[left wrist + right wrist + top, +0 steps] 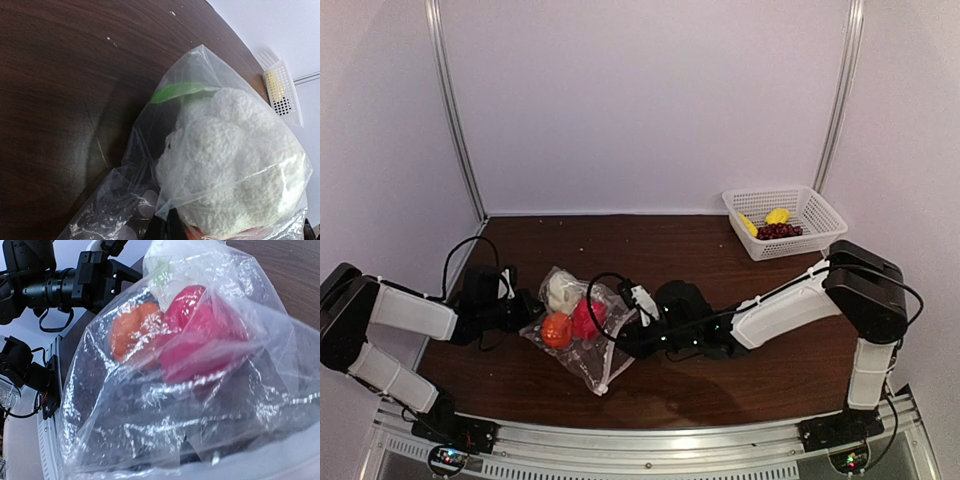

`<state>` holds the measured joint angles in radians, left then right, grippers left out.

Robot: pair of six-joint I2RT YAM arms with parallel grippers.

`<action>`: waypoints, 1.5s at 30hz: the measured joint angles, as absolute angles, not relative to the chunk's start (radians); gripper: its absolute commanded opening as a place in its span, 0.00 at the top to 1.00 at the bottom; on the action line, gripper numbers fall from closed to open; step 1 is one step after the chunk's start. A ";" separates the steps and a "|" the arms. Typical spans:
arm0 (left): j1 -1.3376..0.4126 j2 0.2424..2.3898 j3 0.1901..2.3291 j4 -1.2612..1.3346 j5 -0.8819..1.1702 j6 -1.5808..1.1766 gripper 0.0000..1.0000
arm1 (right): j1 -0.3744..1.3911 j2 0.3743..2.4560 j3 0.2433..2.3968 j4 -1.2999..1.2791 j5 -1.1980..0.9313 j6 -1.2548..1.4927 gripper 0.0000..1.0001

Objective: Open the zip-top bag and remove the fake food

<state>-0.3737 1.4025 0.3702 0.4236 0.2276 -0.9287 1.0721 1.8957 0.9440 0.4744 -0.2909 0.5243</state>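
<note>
The zip-top bag (pixel 590 360) lies clear and crinkly on the dark wooden table (pixel 650 250), left of centre. Inside it are fake food pieces: a white cauliflower (pixel 560 290), an orange piece (pixel 556 330) and a red piece (pixel 585 320). My left gripper (pixel 530 310) is shut on a fold of the bag's left edge; in the left wrist view its dark fingertips (pixel 167 227) pinch plastic below the cauliflower (pixel 235 165). My right gripper (pixel 620 335) is at the bag's right side. In the right wrist view the plastic (pixel 150 415) drapes over its fingers and the folds run together there.
A white mesh basket (pixel 817 215) stands at the back right, holding yellow pieces (pixel 777 215) and a dark grape cluster (pixel 778 231). It also shows in the left wrist view (pixel 282 90). White walls enclose the table. The left arm (pixel 65 282) shows behind the bag in the right wrist view.
</note>
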 measured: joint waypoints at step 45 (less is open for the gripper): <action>-0.530 1.646 0.554 0.439 0.376 -0.739 1.00 | 1.054 2.083 1.145 0.499 -0.179 0.519 0.09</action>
